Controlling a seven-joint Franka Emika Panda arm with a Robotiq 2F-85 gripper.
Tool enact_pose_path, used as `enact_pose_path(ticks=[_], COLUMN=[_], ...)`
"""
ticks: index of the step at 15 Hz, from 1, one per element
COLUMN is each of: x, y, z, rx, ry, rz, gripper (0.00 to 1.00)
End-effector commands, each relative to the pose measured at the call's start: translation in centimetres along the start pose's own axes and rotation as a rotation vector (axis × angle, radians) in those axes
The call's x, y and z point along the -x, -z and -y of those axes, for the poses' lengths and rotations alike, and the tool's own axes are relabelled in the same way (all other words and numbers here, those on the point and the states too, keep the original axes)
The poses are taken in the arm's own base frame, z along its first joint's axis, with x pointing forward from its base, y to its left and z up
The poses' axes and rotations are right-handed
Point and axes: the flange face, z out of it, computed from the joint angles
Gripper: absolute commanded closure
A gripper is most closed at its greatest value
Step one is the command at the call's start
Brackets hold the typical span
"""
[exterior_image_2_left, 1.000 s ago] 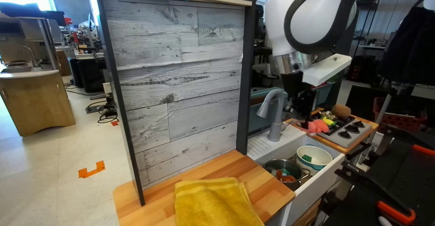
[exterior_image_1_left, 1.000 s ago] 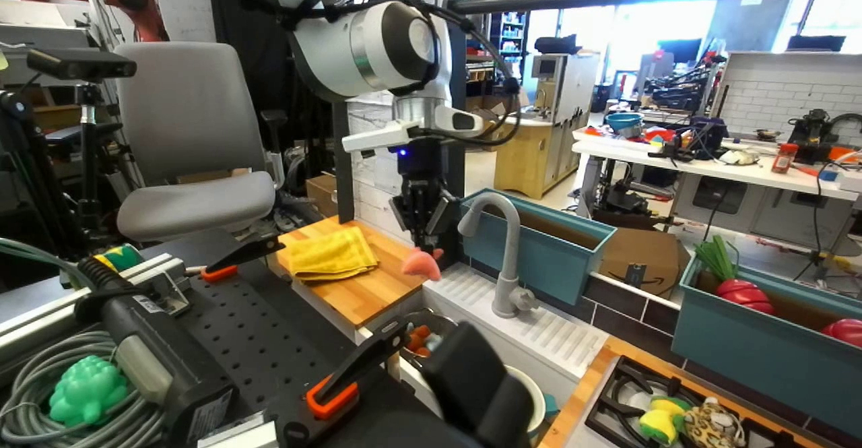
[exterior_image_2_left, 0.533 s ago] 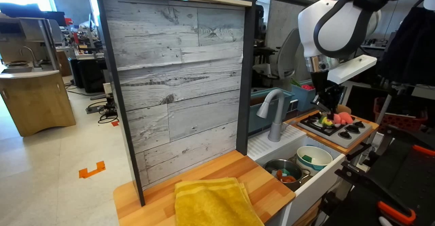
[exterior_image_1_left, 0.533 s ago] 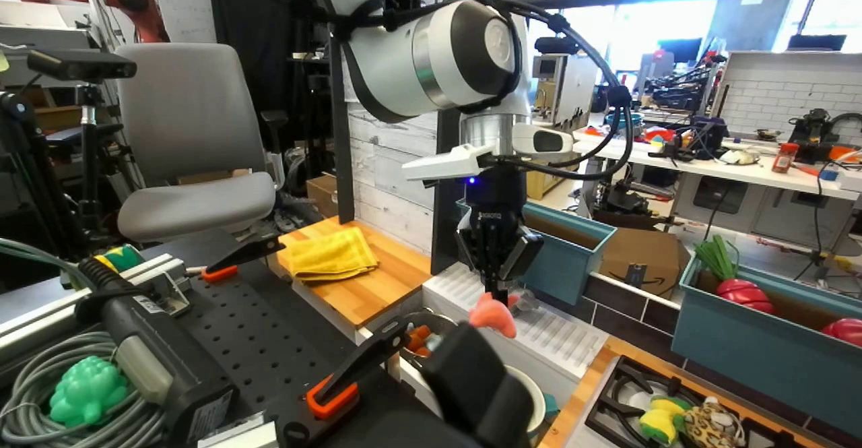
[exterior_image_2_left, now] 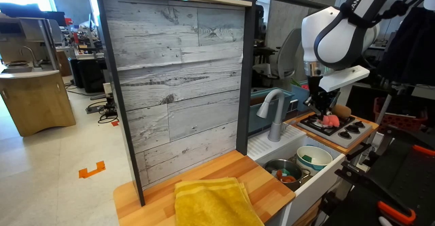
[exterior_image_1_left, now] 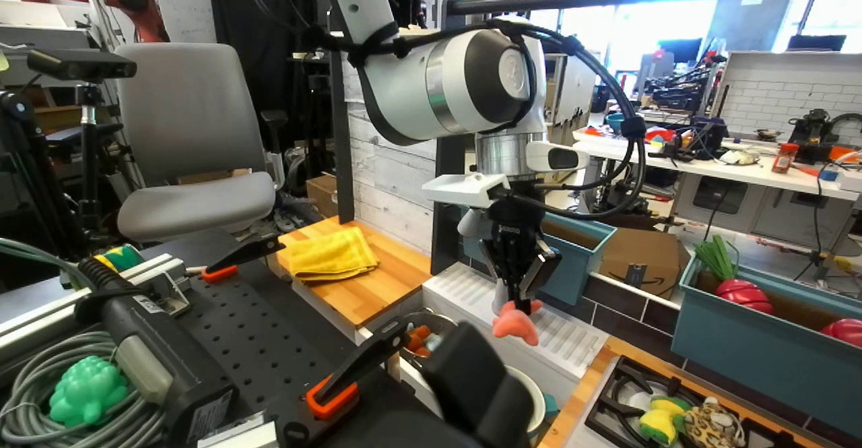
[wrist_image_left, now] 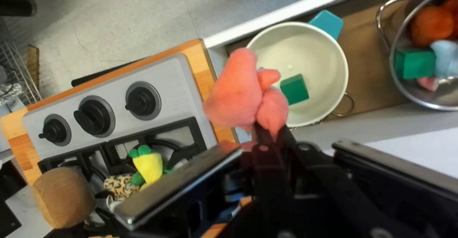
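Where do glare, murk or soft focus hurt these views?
Both exterior views: windows blown out to white, gripper so dark that little detail shows. Wrist view: pink toy looks soft, knobs look crisper; the gripper's lower part sinks into black.

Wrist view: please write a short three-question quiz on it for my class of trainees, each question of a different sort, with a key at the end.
1. Multiple choice: what lies in the cream bowl?
(a) a yellow towel
(b) a green block
(c) a leopard-print toy

2. True or false: the gripper is shut on a pink plush toy.

3. Count: how many black knobs show on the grey front panel of the stove?

Key: 1. b, a green block; 2. true; 3. three.
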Motion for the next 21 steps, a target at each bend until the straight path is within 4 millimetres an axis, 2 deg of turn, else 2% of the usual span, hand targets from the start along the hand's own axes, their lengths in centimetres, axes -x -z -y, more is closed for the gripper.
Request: enact_pose_path(ticks=[1,4,6,7,8,10,11,12,15,17,21], x=[-1.0,-0.4,0.7,1.5,-0.1,0.6,0.8,1.1,0.4,-0.8,-2.2], y=[-0.1,1.1,3.0,4.1,1.6,3.2,3.6,3.9,4.4,3.4,-1.9], z=[-0.2,0.2,1.9,3.7,2.2,4.0,4.4,4.0,0.1,-3.2,-8.3], rx=[-0.029,-0.065,-0.114,-0.144,-0.089,-0.118,-0.122,-0.076,0.002,0.000,-0.029], ry=[-0.057,-0.071,-0.055,-0.045,-0.064,-0.044,-0.038,-0.031,-0.068,-0.166,-0.371], rz=[-0.042,0.013,0.027,-0.022,-0.003,-0.013,-0.015,-0.055,-0.068,-0.079,-0.054], gripper=[0.67,0.45,0.30,0.24,0.42,0.27,0.04,0.06,0.00,0.00,0.00])
